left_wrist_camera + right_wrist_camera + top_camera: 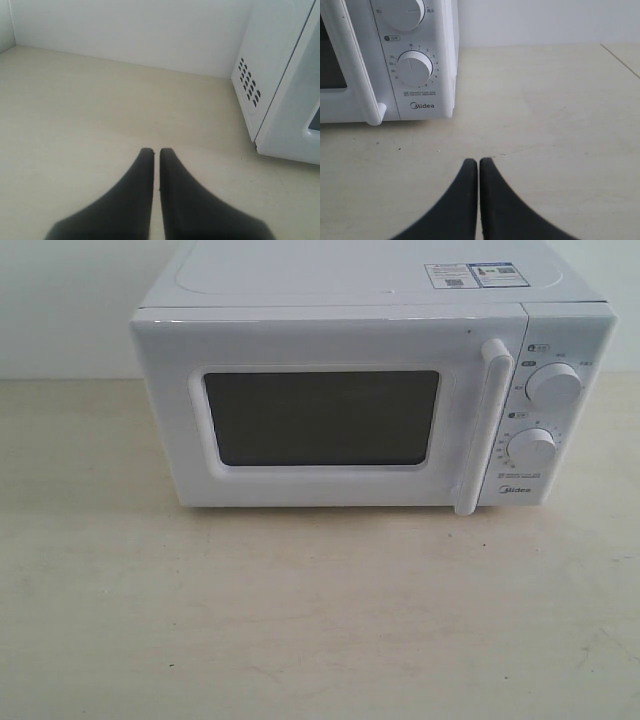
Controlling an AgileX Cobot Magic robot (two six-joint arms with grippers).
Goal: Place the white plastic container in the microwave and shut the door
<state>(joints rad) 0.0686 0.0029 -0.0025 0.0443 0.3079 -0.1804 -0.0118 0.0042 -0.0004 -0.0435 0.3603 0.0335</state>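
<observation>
The white microwave (370,390) stands at the back of the table with its door (320,415) closed, dark window facing me and the white bar handle (480,425) upright beside two dials. The white plastic container shows in no view. My left gripper (156,150) is shut and holds nothing, low over bare tabletop to the left of the microwave (280,80), whose vented side wall I see. My right gripper (478,161) is shut and holds nothing, over the table in front of and to the right of the microwave (390,60). Neither arm appears in the exterior view.
The pale wooden tabletop (320,620) stretches in front of the microwave. A white wall (130,30) runs along the back edge. Stickers (470,275) lie on the microwave's top. A table seam (620,60) crosses the far right in the right wrist view.
</observation>
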